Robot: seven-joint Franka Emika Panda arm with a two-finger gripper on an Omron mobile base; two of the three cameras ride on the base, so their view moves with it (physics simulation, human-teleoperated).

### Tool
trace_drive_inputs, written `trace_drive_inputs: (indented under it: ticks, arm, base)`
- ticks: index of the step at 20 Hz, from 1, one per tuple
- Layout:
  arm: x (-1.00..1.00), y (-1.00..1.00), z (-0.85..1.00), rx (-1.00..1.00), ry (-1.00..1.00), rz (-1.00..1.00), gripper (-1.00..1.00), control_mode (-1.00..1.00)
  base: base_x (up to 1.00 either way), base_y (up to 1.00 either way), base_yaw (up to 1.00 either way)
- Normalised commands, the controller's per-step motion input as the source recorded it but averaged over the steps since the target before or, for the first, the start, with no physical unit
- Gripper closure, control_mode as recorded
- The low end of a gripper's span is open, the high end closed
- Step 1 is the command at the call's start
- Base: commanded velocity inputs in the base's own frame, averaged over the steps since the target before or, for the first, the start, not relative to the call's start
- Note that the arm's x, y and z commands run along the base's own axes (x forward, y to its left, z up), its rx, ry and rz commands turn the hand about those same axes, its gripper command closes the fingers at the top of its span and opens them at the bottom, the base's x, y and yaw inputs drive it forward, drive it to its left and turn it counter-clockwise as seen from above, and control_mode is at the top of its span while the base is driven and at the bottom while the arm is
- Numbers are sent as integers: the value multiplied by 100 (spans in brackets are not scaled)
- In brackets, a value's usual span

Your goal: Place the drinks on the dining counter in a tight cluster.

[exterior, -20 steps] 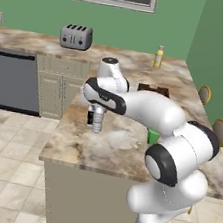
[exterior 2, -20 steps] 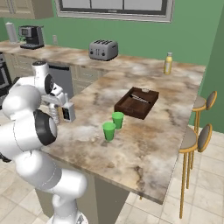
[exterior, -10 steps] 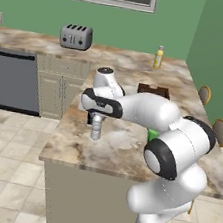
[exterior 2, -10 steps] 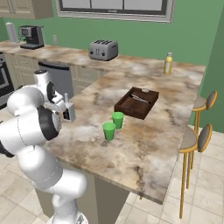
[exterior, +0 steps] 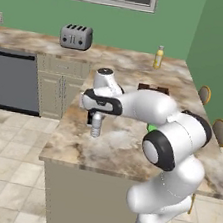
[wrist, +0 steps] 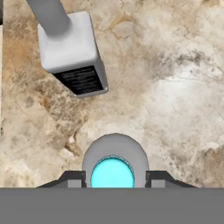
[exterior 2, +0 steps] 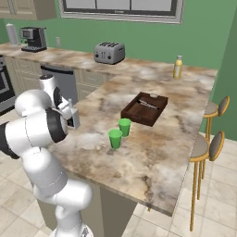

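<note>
Your two-finger gripper (exterior: 96,123) holds the tiny clear water bottle with the light blue cap (wrist: 112,170), jaws narrowed onto its sides; in the hand view the cap sits squarely between the dark fingertips (wrist: 72,178). The bottle's long axis is upright, in line with the downward-pointing hand. In the left base view it hangs near the near-left corner of the tan-and-brown marbled stone dining counter (exterior: 123,145); you cannot tell whether its base touches the slab. The taller yellow bottle with the pale cap (exterior 2: 177,67) stands well apart, at the counter's far end. The arm reaches forward and left, forearm roughly level, wrist turned down.
</note>
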Motion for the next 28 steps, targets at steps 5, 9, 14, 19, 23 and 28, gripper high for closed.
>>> trace_drive_inputs:
  ticks: [5,9,14,19,23,28]
  arm:
    - [24,6,-2,0,0,-7,100,-100]
    - [12,14,-21,0,0,-6,100,-100]
    - [10,6,-30,1,0,-4,100,-100]
    - [19,0,-9,0,0,-3,100,-100]
    - [27,7,-4,0,0,-5,100,-100]
    - [14,10,-9,0,0,-6,100,-100]
  base:
    - [0,0,0]
    - [0,0,0]
    - [0,0,0]
    - [0,0,0]
    - [0,0,0]
    - [0,0,0]
